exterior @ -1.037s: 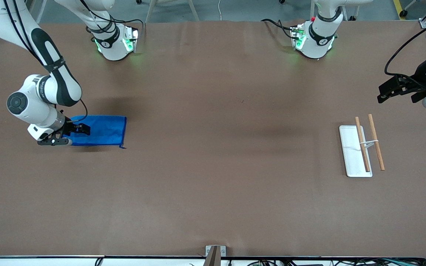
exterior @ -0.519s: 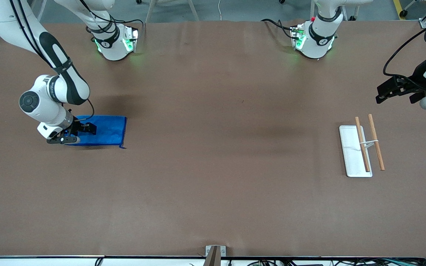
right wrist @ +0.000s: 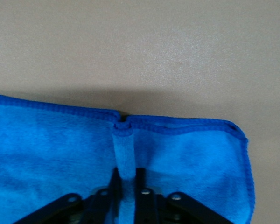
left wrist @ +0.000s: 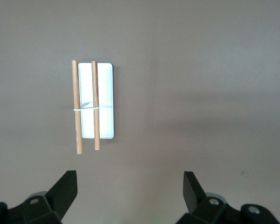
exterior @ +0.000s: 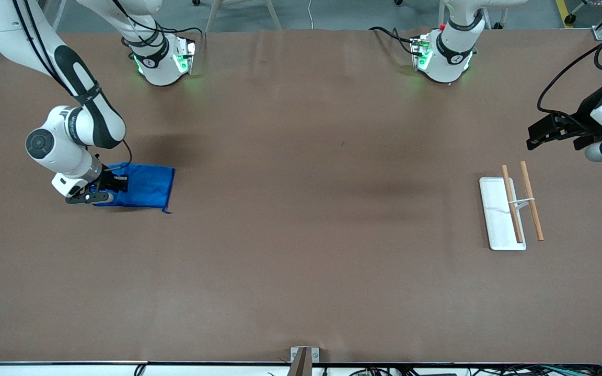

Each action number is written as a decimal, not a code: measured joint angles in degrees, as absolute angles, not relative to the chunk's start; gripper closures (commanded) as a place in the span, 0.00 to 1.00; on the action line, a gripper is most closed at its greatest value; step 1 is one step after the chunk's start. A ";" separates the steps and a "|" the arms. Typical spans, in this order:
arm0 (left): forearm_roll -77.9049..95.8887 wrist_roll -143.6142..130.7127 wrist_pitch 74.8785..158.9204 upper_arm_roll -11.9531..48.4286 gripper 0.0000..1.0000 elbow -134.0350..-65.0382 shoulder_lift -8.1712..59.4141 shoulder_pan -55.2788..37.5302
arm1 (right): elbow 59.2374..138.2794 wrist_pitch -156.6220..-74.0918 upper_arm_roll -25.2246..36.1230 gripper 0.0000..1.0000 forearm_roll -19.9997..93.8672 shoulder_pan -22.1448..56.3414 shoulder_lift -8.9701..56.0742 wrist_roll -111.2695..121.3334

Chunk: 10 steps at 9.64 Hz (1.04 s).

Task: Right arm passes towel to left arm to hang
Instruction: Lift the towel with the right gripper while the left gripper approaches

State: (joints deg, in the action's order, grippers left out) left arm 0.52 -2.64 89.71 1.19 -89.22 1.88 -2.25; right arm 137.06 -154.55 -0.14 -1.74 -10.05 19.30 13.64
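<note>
The bright blue towel (exterior: 144,186) lies on the brown table toward the right arm's end. My right gripper (exterior: 118,184) is down on it and shut on a pinched ridge of the cloth; in the right wrist view the towel (right wrist: 186,154) fills the lower part of the frame and a fold (right wrist: 124,158) stands up between the closed fingers of the gripper (right wrist: 126,179). My left gripper (exterior: 536,136) is open and empty, hanging in the air above the table toward the left arm's end, near the rack; its fingertips (left wrist: 65,186) stand wide apart.
A white tray (exterior: 497,219) carries two wooden rods (exterior: 532,208) joined by a white cross wire, toward the left arm's end. It shows in the left wrist view too (left wrist: 105,102). A small metal bracket (exterior: 303,355) sits at the table's front edge.
The right gripper closed on the towel and drew it slightly toward the right arm's end; the towel's free edge shifted and a fold rose. The left gripper drifted slightly.
</note>
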 measured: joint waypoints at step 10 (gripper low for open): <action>4.77 -2.06 89.12 1.36 0.00 -89.68 3.16 -3.74 | 100.39 -104.01 -13.39 0.99 0.80 -2.22 15.32 -1.02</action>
State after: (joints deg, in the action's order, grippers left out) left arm 4.77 -2.06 89.12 1.36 -89.68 3.16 -3.74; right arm 100.39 -104.01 -13.39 0.80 -2.22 15.32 -1.02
